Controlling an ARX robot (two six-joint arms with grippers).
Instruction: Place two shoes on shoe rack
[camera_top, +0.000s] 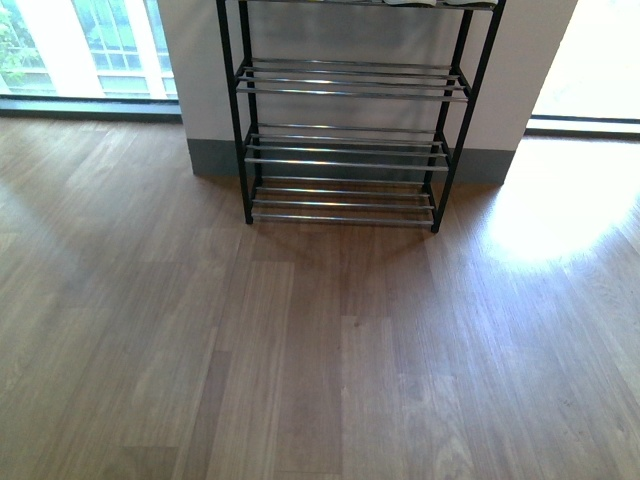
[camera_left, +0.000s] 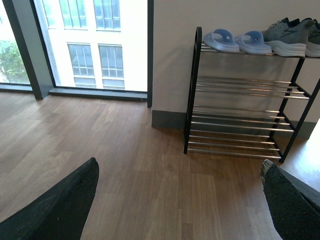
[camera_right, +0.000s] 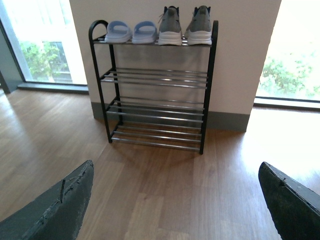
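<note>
Both pairs, slides (camera_right: 131, 32) and sneakers (camera_right: 185, 26), sit on the rack (camera_right: 156, 80) top tier, upper centre of frame; both grippers spread wide, empty (task looks done), keep arms clear

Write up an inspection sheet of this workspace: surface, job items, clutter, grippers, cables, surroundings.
Surface: wooden floor, bare in front of the rack.
Job's things: shoe rack against the wall; blue slide sandals and grey sneakers side by side on its top tier; the tiers below hold nothing.
Clutter: nothing seen.
Grippers: left gripper and right gripper both open, holding nothing.
Cables: nothing seen.
Surroundings: white wall with grey skirting, big windows on both sides.
</note>
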